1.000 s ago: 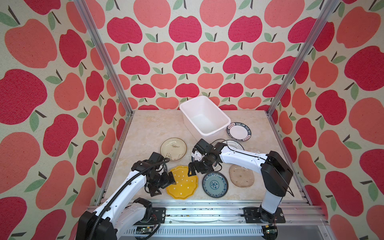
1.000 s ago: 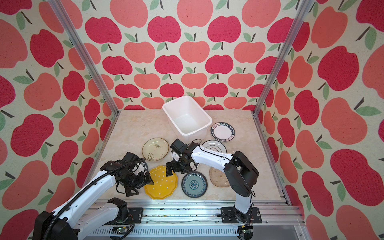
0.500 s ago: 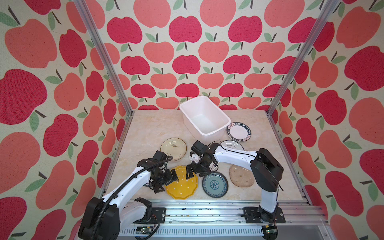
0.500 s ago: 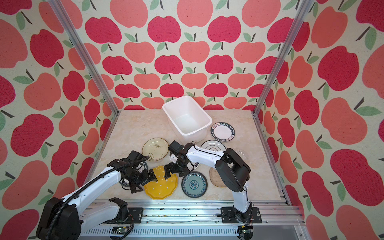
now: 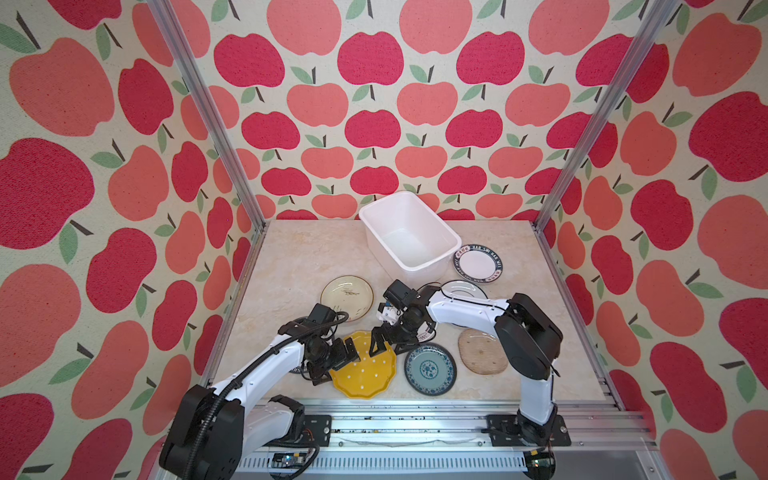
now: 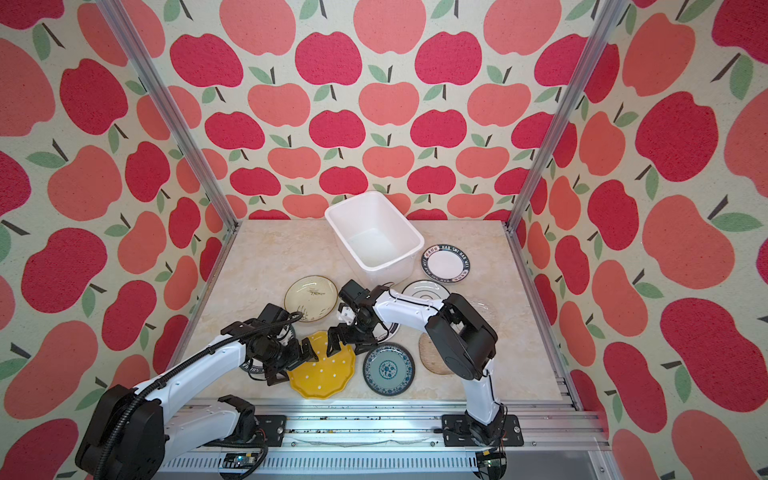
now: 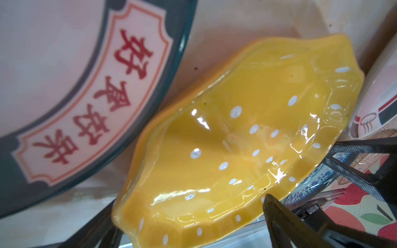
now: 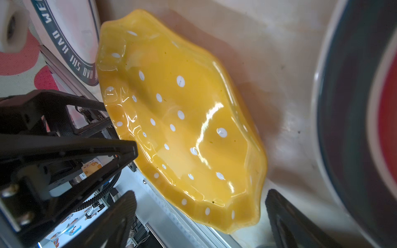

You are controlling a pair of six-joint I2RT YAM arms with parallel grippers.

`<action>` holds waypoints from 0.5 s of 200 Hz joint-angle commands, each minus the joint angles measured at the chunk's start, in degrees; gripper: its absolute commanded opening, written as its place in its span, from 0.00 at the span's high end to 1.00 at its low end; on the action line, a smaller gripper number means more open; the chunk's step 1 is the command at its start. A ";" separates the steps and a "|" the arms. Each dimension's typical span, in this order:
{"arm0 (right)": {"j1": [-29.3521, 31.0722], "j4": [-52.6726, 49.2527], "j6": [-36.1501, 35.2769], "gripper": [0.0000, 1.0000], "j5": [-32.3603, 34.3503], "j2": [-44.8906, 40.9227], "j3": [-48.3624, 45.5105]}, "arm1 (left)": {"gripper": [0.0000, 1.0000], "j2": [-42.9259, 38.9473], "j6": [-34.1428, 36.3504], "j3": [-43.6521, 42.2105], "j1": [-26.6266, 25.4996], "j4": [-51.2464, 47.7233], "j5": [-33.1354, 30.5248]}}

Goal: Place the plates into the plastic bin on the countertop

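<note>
The yellow scalloped plate (image 5: 368, 374) with white dots lies on the countertop (image 5: 299, 266) near the front edge. My left gripper (image 5: 347, 356) is open at its left rim, and my right gripper (image 5: 383, 347) is open at its far rim. In the left wrist view the plate (image 7: 247, 139) reaches between my spread fingers (image 7: 285, 221). The right wrist view shows its rim (image 8: 204, 206) between my fingers (image 8: 126, 201), which do not press it. The white plastic bin (image 5: 419, 272) stands empty at the back. Other plates lie around: cream (image 5: 347, 293), lettered-rim white (image 5: 478, 264), blue-patterned (image 5: 430, 370), beige oval (image 5: 482, 351).
A dark-rimmed plate with red characters (image 7: 75, 107) lies under my left arm. Another white plate (image 5: 463, 289) is partly under my right arm. The aluminium front rail (image 5: 415, 409) runs just past the yellow plate. Apple-print walls close in three sides.
My left gripper has moved right, up to the yellow plate's left rim. My right gripper has stayed near the far rim while that arm's elbow swung left.
</note>
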 commanded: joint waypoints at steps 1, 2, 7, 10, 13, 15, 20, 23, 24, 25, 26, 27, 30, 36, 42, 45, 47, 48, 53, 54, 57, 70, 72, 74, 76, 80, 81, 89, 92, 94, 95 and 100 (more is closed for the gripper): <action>-0.13 0.89 -0.70 0.03 -2.23 1.15 -0.14 | 0.00 0.20 0.03 -1.13 -0.20 2.02 -0.05; -0.13 0.93 -0.75 0.03 -2.29 1.15 -0.14 | 0.00 0.20 0.03 -1.18 -0.22 2.06 -0.04; -0.20 1.10 -0.77 0.03 -2.57 1.15 -0.26 | 0.01 0.20 0.12 -1.23 -0.23 2.42 0.11; -0.26 1.21 -0.80 0.03 -2.75 1.15 -0.37 | 0.01 0.28 0.12 -1.27 -0.19 2.55 0.12; -0.32 1.35 -0.79 0.03 -2.97 1.15 -0.42 | 0.00 0.22 0.18 -1.29 -0.19 2.76 0.27; -0.31 1.48 -0.77 0.03 -3.08 1.15 -0.54 | 0.00 0.21 0.18 -1.31 -0.18 2.86 0.35; -0.46 1.77 -0.63 0.03 -3.29 1.07 -0.75 | 0.00 0.42 0.36 -1.23 -0.23 3.09 0.52; -0.48 1.95 -0.64 0.03 -3.45 0.99 -0.87 | 0.00 0.38 0.38 -1.23 -0.24 3.21 0.61; -0.48 1.99 -0.63 0.03 -3.52 0.94 -0.90 | 0.00 0.34 0.43 -1.23 -0.24 3.23 0.64; -0.53 2.05 -0.62 0.03 -3.59 0.91 -0.96 | 0.00 0.31 0.45 -1.23 -0.24 3.28 0.65; -0.55 2.13 -0.62 0.03 -3.63 0.86 -0.99 | 0.00 0.34 0.46 -1.23 -0.24 3.31 0.70; -0.56 2.16 -0.66 0.03 -3.65 0.83 -1.00 | 0.01 0.36 0.51 -1.18 -0.19 3.36 0.77; -0.57 2.38 -0.66 0.03 -3.73 0.73 -1.07 | 0.00 0.31 0.62 -1.15 -0.22 3.57 0.83; -0.65 2.62 -0.78 0.03 -3.75 0.38 -1.26 | 0.01 0.25 0.81 -1.14 -0.19 3.80 1.04; -0.66 2.83 -0.92 0.04 -3.69 -0.03 -1.43 | 0.01 0.28 0.95 -1.06 -0.23 3.86 1.11; -0.65 3.02 -0.96 0.04 -3.60 -0.32 -1.57 | 0.01 0.20 1.06 -1.01 -0.24 3.89 1.20; -0.68 3.17 -1.01 0.04 -3.54 -0.45 -1.61 | 0.01 0.20 1.08 -0.98 -0.24 3.93 1.20; -0.71 3.21 -1.03 0.04 -3.52 -0.57 -1.67 | 0.01 0.20 1.13 -0.97 -0.24 3.94 1.19; -0.75 3.59 -1.14 0.05 -3.41 -1.11 -1.91 | 0.01 0.06 1.25 -0.97 -0.20 4.07 1.35; -0.79 3.69 -1.19 0.05 -3.36 -1.16 -1.95 | 0.01 0.00 1.26 -0.97 -0.22 4.05 1.36; -0.83 3.94 -1.15 0.05 -3.32 -1.47 -2.16 | 0.01 0.01 1.34 -0.97 -0.24 4.17 1.42; -1.09 4.87 -1.49 0.08 -3.30 -2.66 -2.81 | 0.01 -0.30 1.65 -0.97 -0.25 4.29 1.49; -1.14 4.91 -1.56 0.08 -3.27 -2.85 -2.82 | 0.01 -0.39 1.69 -0.97 -0.24 4.30 1.60; -1.18 4.97 -1.73 0.08 -3.24 -2.99 -2.83 | 0.01 -0.43 1.70 -0.97 -0.22 4.34 1.69; -1.18 5.00 -1.86 0.08 -3.23 -3.13 -2.90 | 0.01 -0.46 1.77 -0.97 -0.17 4.40 1.73; -1.27 5.08 -2.21 0.09 -3.23 -3.42 -2.93 | 0.01 -0.55 1.94 -0.97 -0.17 4.52 1.92; -1.27 5.05 -2.29 0.10 -3.23 -3.51 -2.94 | 0.01 -0.53 1.99 -0.92 -0.16 4.54 1.95; -1.36 4.93 -3.08 0.10 -3.14 -4.03 -2.85 | 0.01 -0.58 2.27 -0.81 -0.22 4.64 2.00; -1.36 4.86 -3.37 0.10 -3.06 -4.22 -2.85 | 0.01 -0.58 2.35 -0.79 -0.23 4.64 2.13; -1.36 4.84 -3.59 0.11 -3.01 -4.34 -2.86 | 0.01 -0.56 2.39 -0.79 -0.23 4.69 2.15; -1.36 4.84 -3.68 0.11 -2.99 -4.41 -2.81 | 0.01 -0.58 2.44 -0.79 -0.19 4.71 2.20; -1.36 4.77 -4.17 0.12 -2.92 -4.75 -2.75 | 0.01 -0.50 2.53 -0.79 -0.23 4.94 2.43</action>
